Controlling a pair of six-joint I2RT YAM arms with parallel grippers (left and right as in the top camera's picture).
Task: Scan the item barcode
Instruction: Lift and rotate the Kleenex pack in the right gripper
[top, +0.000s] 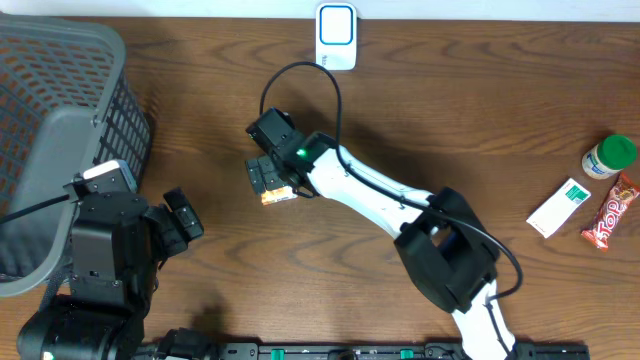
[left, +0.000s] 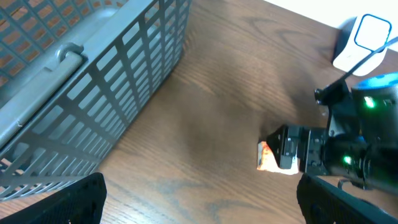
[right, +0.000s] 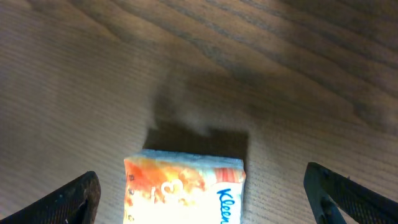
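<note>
Starting with the table: dark wood grain, and everything you care about sits on it.
Basket: big grey mesh one at the far left, with its wall running right past your left wrist cam.
Right arm: white links reaching from the bottom right corner up to about the middle of the table, green light on near the wrist.
Left arm: parked low on the left, just beside the basket.
Right gripper: jaws spread wide. In your right wrist view the fingers sit way out at either edge of the shot and don't touch anything, so it's gripping nothing.
Left gripper: also wide open. The fingers show at the bottom corners of its view with just bare wood between them.
Scanner: little white unit with a blue outline, at the far edge of the table, well apart from the right gripper.
Tissue pack: the item you're after, orange and white with blue lettering. It lies on the wood under the right gripper, between its spread fingers. From overhead only one orange corner peeks out.
Small box: white with green, lying flat far off to the right.
Candy bar: red wrapper, just beside the small box.
Jar: green lid, close above the candy bar, near the right edge.
Barcode: can't tell where it is on the tissue pack from any view.
</note>
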